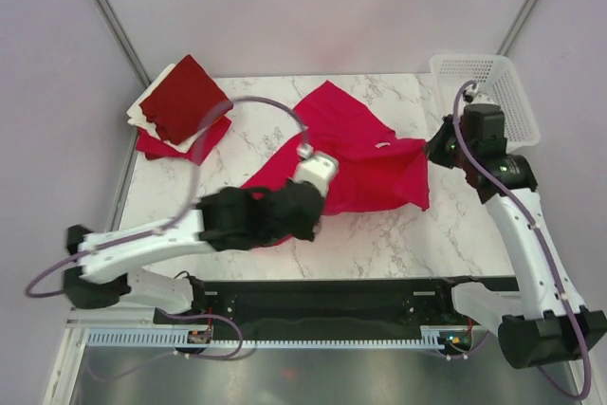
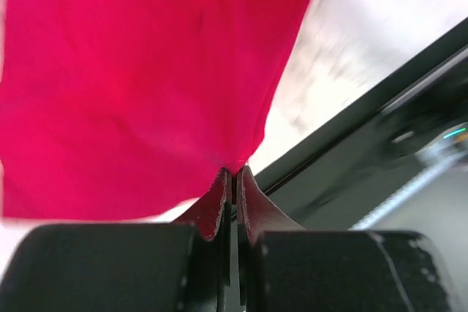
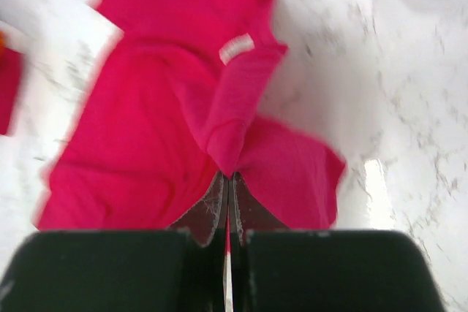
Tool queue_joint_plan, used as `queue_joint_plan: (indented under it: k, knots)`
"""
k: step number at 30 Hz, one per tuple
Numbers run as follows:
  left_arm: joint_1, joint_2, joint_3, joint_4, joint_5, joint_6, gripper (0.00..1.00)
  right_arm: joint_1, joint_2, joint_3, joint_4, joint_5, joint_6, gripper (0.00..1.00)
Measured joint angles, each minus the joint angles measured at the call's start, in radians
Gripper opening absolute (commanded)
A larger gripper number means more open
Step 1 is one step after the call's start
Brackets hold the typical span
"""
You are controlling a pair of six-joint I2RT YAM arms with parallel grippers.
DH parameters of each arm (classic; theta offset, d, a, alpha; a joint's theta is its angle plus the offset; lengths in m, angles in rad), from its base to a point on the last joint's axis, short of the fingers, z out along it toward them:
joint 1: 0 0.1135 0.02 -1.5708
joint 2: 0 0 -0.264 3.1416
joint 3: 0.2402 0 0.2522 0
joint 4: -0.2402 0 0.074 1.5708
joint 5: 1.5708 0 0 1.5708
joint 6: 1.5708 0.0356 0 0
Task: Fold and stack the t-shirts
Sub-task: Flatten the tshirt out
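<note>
T-shirt in crimson [image 1: 370,173] is what both arms have hold of: my left gripper [image 2: 234,173] is pinched fully closed on an edge of the cloth, and my right gripper [image 3: 228,177] is clamped just as tight on a bunched fold of it. Working outward from the left fingers, the cloth runs off to the right and far across the table [image 1: 379,230]. From the right fingers it runs back to the left, so the shirt lies between the two grips and neither arm has to reach. In the overhead view it sits at the middle of the table, its long axis running left to right, with the left end a little nearer me than the right. The neck label [image 1: 382,145] shows just left of the right gripper, so I judge the collar end points right and the hem left, where my left arm covers it. One flap juts toward the far edge. Any fold I make next turns on that left-right line being taut between the grips. Folded shirts [image 1: 180,101] are piled at the far left corner, well apart, and the basket [image 1: 512,92] stands at the far right.
</note>
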Motion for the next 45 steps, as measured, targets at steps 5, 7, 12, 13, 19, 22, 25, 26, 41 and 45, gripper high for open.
queue_joint_plan:
  k: [5, 7, 12, 13, 19, 22, 25, 26, 41, 45]
  knots:
    - [0.001, -0.299, 0.299, -0.101, -0.086, 0.044, 0.02, -0.001, -0.104, 0.283, -0.061, -0.022, 0.018, 0.00]
    - [0.001, -0.385, 0.406, -0.137, -0.105, 0.089, 0.02, -0.001, -0.156, 0.402, -0.078, -0.017, 0.017, 0.00]
    - [0.001, -0.473, 0.649, -0.174, -0.115, 0.209, 0.02, -0.001, -0.335, 0.649, -0.082, 0.077, 0.006, 0.00]
    - [0.001, -0.473, 0.668, -0.176, -0.113, 0.226, 0.02, -0.001, -0.373, 0.690, -0.083, 0.104, -0.001, 0.00]
    - [0.001, -0.435, 0.699, -0.213, -0.072, 0.323, 0.02, 0.008, -0.540, 0.829, -0.038, 0.245, -0.049, 0.00]
    - [0.001, -0.392, 0.698, -0.229, -0.089, 0.360, 0.02, 0.018, -0.555, 0.820, -0.029, 0.296, -0.073, 0.00]
    - [0.000, -0.357, 0.666, -0.227, -0.164, 0.397, 0.02, 0.029, -0.548, 0.728, 0.008, 0.314, -0.088, 0.00]
    - [0.000, -0.348, 0.639, -0.222, -0.206, 0.414, 0.02, 0.031, -0.539, 0.689, 0.028, 0.320, -0.091, 0.00]
    - [0.942, 0.299, 0.639, 0.001, 0.116, 0.586, 0.43, 0.032, 0.625, 0.839, 0.293, 0.361, -0.070, 0.97]
    - [1.133, 0.736, 1.062, -0.068, 0.244, 0.522, 1.00, 0.032, 1.258, 1.510, 0.078, 0.357, -0.054, 0.98]
